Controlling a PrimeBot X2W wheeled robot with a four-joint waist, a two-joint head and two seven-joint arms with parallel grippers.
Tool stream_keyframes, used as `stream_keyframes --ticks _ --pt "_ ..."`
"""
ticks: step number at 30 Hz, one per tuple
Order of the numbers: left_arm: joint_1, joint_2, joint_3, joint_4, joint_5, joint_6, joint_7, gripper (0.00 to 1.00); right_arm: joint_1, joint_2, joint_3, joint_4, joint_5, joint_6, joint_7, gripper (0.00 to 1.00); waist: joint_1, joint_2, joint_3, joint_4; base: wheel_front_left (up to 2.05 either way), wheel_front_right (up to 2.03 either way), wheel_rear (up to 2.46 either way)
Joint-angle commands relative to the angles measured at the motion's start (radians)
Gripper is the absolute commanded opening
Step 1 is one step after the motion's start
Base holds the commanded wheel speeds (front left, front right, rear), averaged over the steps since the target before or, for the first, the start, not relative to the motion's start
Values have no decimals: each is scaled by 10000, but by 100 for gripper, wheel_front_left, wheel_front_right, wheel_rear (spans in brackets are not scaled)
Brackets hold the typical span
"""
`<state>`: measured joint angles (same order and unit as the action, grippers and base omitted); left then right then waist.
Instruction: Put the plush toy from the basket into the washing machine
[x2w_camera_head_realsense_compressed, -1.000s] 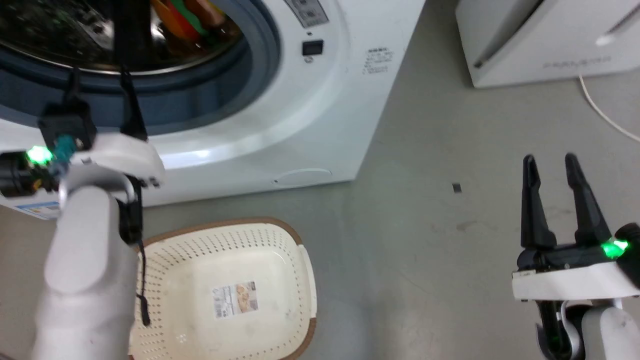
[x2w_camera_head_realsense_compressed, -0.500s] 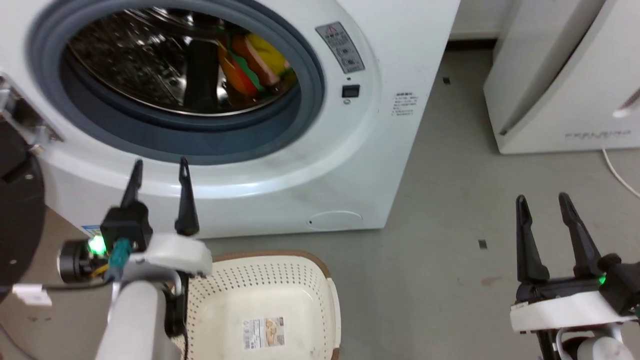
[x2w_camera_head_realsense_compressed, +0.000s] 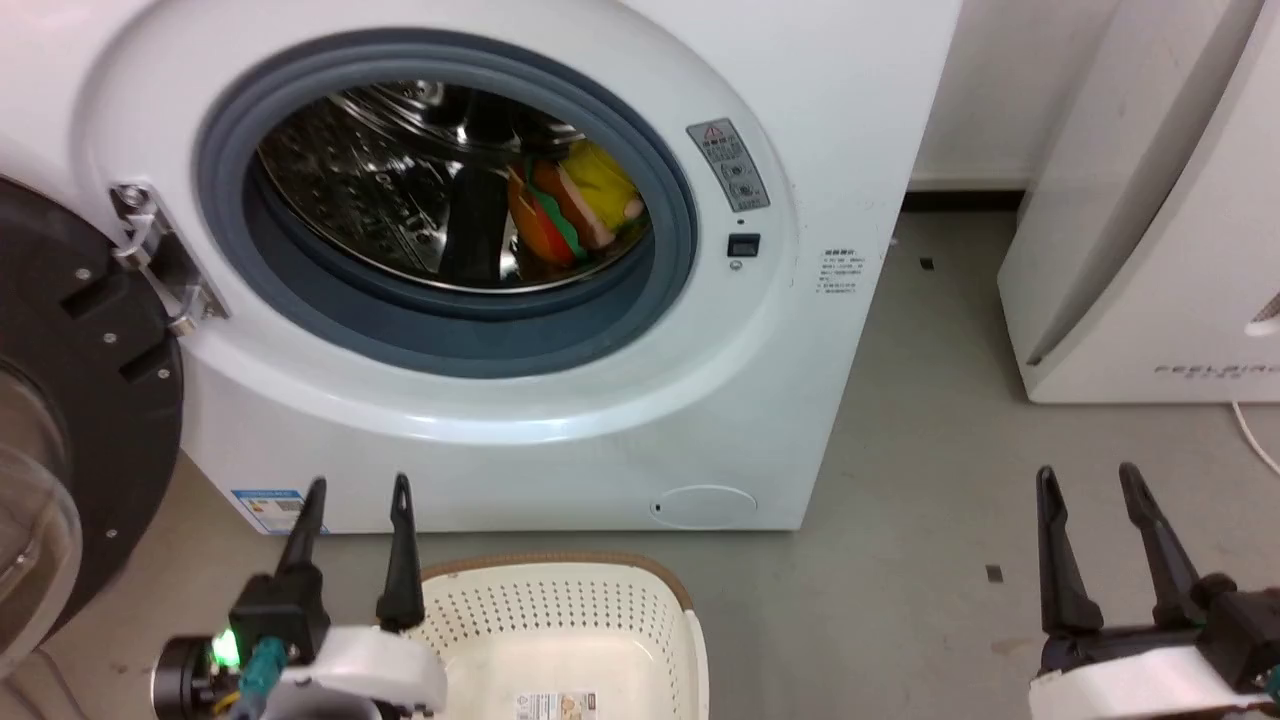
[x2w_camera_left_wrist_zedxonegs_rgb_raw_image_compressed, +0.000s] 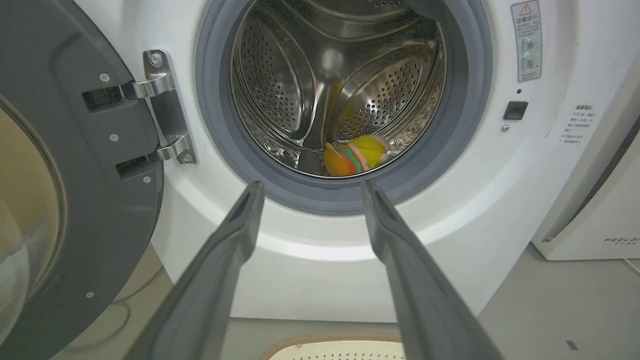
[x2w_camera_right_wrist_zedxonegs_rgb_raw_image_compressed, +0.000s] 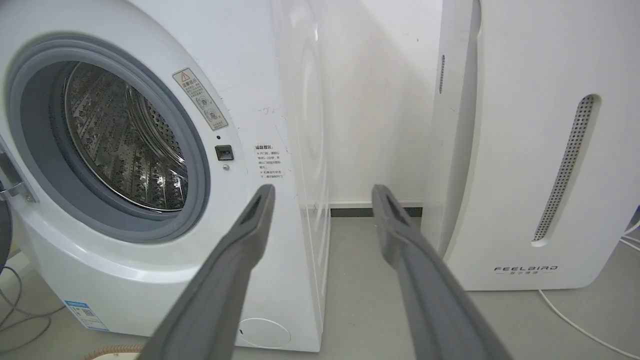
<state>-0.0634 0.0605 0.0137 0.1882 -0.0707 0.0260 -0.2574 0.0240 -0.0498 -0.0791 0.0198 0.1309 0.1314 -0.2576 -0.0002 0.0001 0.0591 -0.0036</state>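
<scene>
Sitting low in the shiny drum (x2w_camera_head_realsense_compressed: 360, 190) of the washing machine (x2w_camera_head_realsense_compressed: 560, 430) is the plush toy (x2w_camera_head_realsense_compressed: 572, 212), its bottom hidden by the grey ring (x2w_camera_head_realsense_compressed: 450, 340). The round door (x2w_camera_head_realsense_compressed: 90, 400) hangs wide open on the left. A white box (x2w_camera_head_realsense_compressed: 1150, 250) stands to the right, with a thin white wire (x2w_camera_head_realsense_compressed: 1255, 440) on the floor (x2w_camera_head_realsense_compressed: 900, 450) by it. The basket (x2w_camera_head_realsense_compressed: 560, 562) sits on the floor in front of the machine, cut off at the bottom edge. The left pincer (x2w_camera_head_realsense_compressed: 358, 487) is spread wide, holding nothing, just beside the basket. The right pincer (x2w_camera_head_realsense_compressed: 1088, 472) is spread and bare too, well apart.
</scene>
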Motion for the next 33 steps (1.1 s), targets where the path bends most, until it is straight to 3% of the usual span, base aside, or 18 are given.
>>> stream_keyframes --ticks 1,12,13,33 --pt "239 -44 -36 -129 59 68 -44 100 207 -4 6 20 -90 -7 -42 100 2 -1 -153 64 0 0 0" --pt "899 -98 -253 -456 -107 336 -44 100 604 -4 -40 63 -115 -7 -42 100 2 -1 -406 244 0 0 0" --pt "814 -94 -272 -393 -57 302 4 0 449 0 -28 32 -61 0 4 0 2 -1 -406 244 0 0 0" --pt "784 -98 -261 -601 67 216 391 0 345 -1 93 -1 -239 1 382 0 2 -1 -435 215 0 0 0"
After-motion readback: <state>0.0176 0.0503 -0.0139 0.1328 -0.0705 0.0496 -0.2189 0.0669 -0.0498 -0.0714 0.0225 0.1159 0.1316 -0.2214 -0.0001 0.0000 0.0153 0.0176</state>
